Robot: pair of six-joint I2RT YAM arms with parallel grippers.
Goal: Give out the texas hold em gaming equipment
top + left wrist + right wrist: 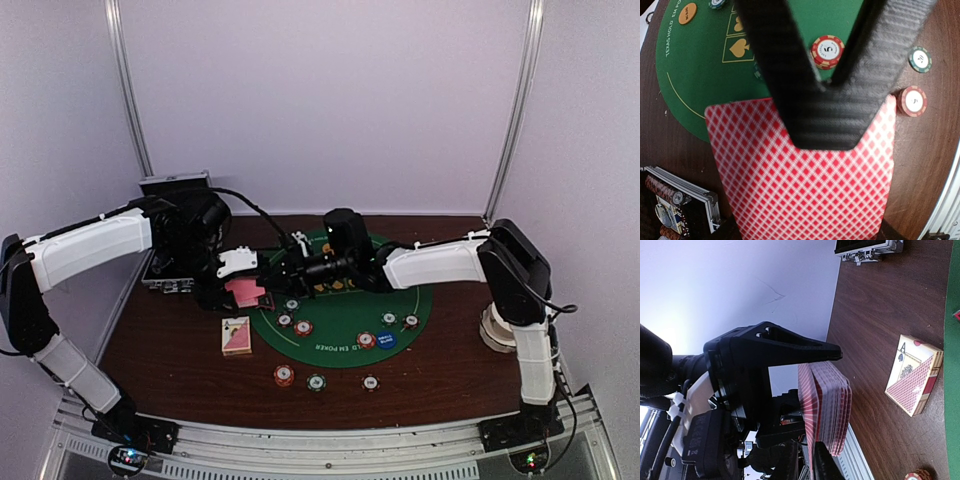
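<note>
My left gripper [243, 283] is shut on a deck of pink-red-backed playing cards [246, 293], held above the table's left side. The deck fills the lower middle of the left wrist view [800, 185]. My right gripper [282, 268] reaches across from the right. In the right wrist view its fingertips [823, 465] are closing on the outermost card [807, 410], which stands slightly apart from the deck [835, 410]. In the left wrist view the right gripper shows as a black V [822, 110] over the card back. Striped poker chips [303, 327] and a blue disc [386, 339] lie on the mat.
A round green felt mat [340, 350] lies mid-table, with an orange disc [688, 13] on it. A card box [236, 335] lies left of the mat. Three chips [316, 381] lie in front of it. The silver-edged case [172, 272] stands at the back left. A white object [495, 330] sits at the right.
</note>
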